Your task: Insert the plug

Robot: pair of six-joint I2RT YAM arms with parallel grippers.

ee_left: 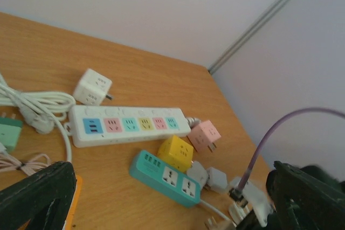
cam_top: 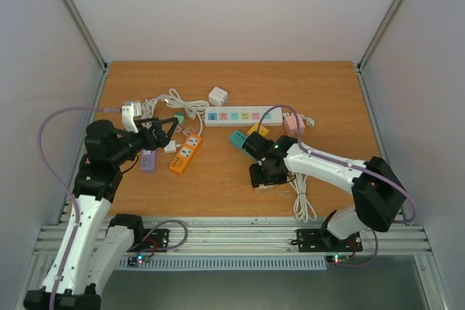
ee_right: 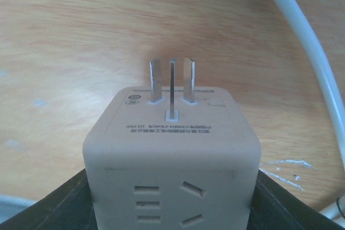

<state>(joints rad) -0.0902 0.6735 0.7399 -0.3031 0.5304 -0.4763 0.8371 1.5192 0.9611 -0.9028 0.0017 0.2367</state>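
The plug is a beige cube adapter (ee_right: 171, 149) with three flat prongs (ee_right: 172, 82) pointing away over the wooden table. My right gripper (ee_right: 171, 203) is shut on it, a dark finger (ee_right: 56, 208) pressed to each side. From above, the right gripper (cam_top: 263, 170) sits low near the table's middle, just in front of a teal power strip (cam_top: 238, 138); the cube is hidden under it there. A long white power strip (cam_top: 242, 115) with coloured sockets lies behind. My left gripper (cam_top: 161, 136) hovers open and empty at the left.
A yellow cube (cam_top: 258, 130), a pink cube (cam_top: 293, 124) and a white cube (cam_top: 217, 96) lie around the white strip (ee_left: 129, 125). An orange strip (cam_top: 186, 154), a purple adapter (cam_top: 148, 160) and white cables (cam_top: 182, 103) lie left. A coiled white cable (cam_top: 301, 197) lies by the right arm.
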